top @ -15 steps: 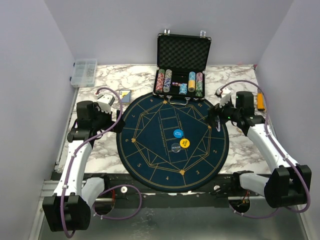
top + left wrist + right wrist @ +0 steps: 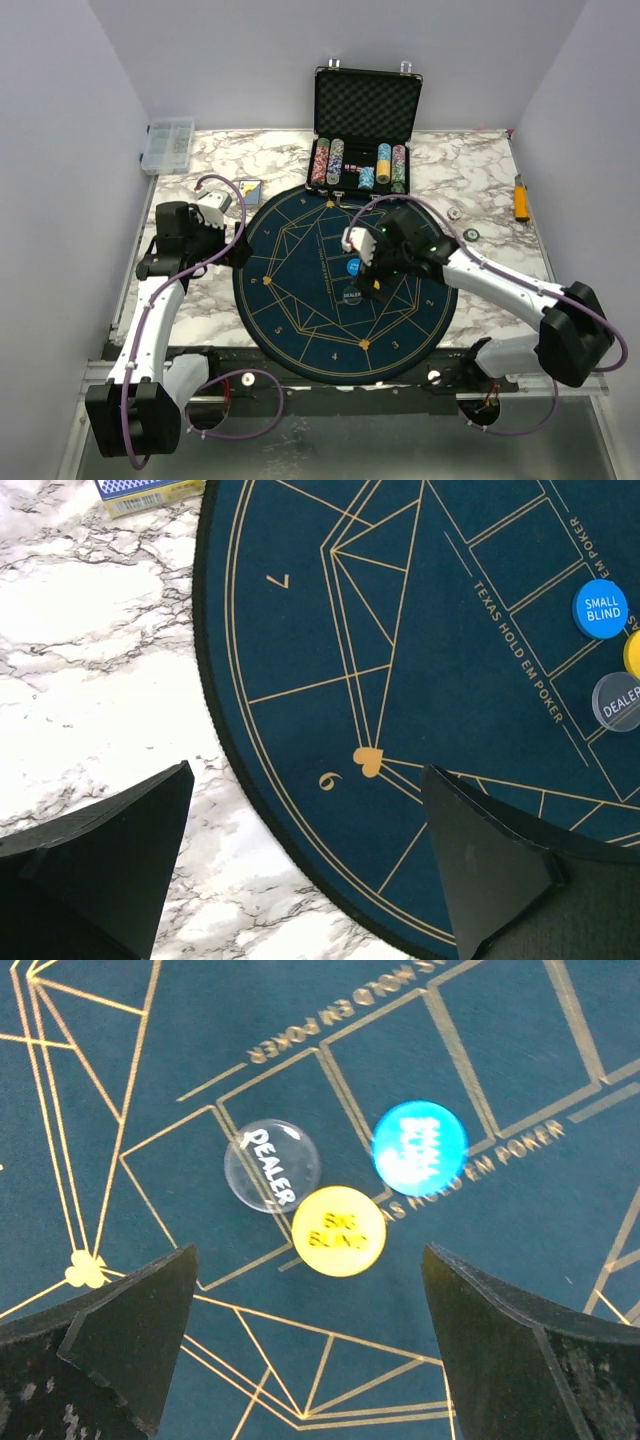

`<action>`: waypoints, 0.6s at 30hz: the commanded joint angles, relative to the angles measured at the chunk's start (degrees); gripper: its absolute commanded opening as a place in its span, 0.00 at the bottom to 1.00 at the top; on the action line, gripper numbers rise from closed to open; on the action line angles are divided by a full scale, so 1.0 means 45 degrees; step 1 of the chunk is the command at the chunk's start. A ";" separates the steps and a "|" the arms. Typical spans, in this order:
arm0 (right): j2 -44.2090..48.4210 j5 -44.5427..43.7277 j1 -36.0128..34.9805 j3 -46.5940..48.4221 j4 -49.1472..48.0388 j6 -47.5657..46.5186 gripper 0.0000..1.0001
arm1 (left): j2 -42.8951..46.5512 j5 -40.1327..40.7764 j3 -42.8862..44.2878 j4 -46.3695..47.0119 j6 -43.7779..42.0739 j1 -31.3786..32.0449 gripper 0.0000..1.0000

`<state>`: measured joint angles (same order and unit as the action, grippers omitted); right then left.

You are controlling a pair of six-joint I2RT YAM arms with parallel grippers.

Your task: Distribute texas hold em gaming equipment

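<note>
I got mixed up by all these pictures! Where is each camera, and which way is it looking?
Top: high behind the arms, looking down at the table, mat and case; both arms show.
Left wrist: on the left arm, looking down at the mat's edge; its open jaws show.
Right wrist: on the right arm, looking down at the dealer disc, yellow disc and blue disc; its open jaws show.
Shared: both wrist views show the blue and dealer discs.
</note>
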<state>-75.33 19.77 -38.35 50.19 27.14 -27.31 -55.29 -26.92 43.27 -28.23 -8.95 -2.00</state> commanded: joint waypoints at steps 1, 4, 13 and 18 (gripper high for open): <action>-0.1035 -0.1346 -0.1182 0.0133 -0.0009 -0.0628 0.97 | 0.0025 -0.0502 0.0325 -0.0269 -0.0087 0.0054 0.98; -0.1561 -0.1418 -0.1615 0.0251 -0.0394 -0.0778 0.96 | 0.0001 -0.0571 0.0293 -0.0287 -0.0119 0.0066 0.98; -0.2811 -0.1244 -0.2006 0.0438 -0.1398 -0.1607 0.94 | 0.0001 -0.0716 0.0271 -0.0360 -0.0179 0.0059 0.99; -0.3591 -0.1067 -0.2006 0.0731 -0.1538 -0.1636 0.91 | -0.0066 -0.0647 0.0305 -0.0415 -0.0143 0.0054 0.98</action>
<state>-89.23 14.90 -46.94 51.53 22.52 -33.28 -55.40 -28.14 43.29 -29.52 -9.08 -2.00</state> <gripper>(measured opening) 0.920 0.985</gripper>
